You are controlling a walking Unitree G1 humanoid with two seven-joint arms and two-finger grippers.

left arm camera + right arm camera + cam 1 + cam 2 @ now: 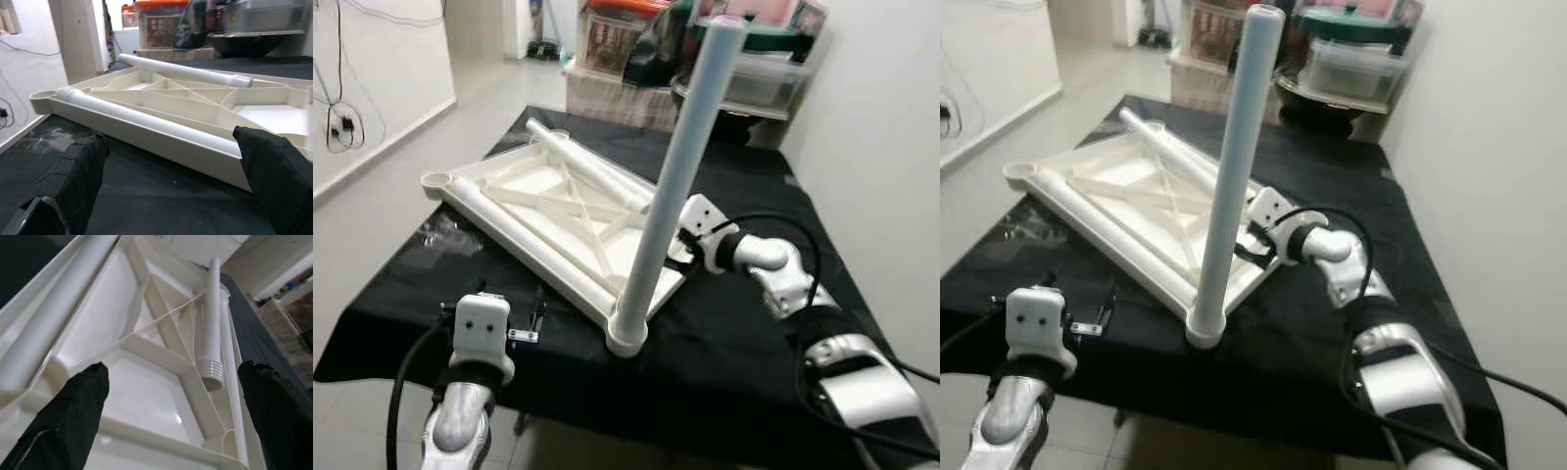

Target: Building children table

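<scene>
A white plastic table top point(540, 183) lies upside down on the black-covered table point(734, 333). One white leg point(675, 176) stands upright in the socket at its near corner. Three more legs lie loose in the underside, one along the near rim point(146, 122) and two along the far side point(592, 166), one of whose threaded ends point(211, 369) points at my right wrist. My right gripper point(174, 368) is open at the top's right edge, just behind the upright leg. My left gripper point(171, 137) is open, low over the cloth in front of the near rim.
An empty round socket point(435, 181) marks the top's left corner. A crumpled clear bag point(450, 235) lies on the cloth to the left. Storage boxes and bins point(626, 49) stand behind the table. A white wall point(881, 147) runs close on the right.
</scene>
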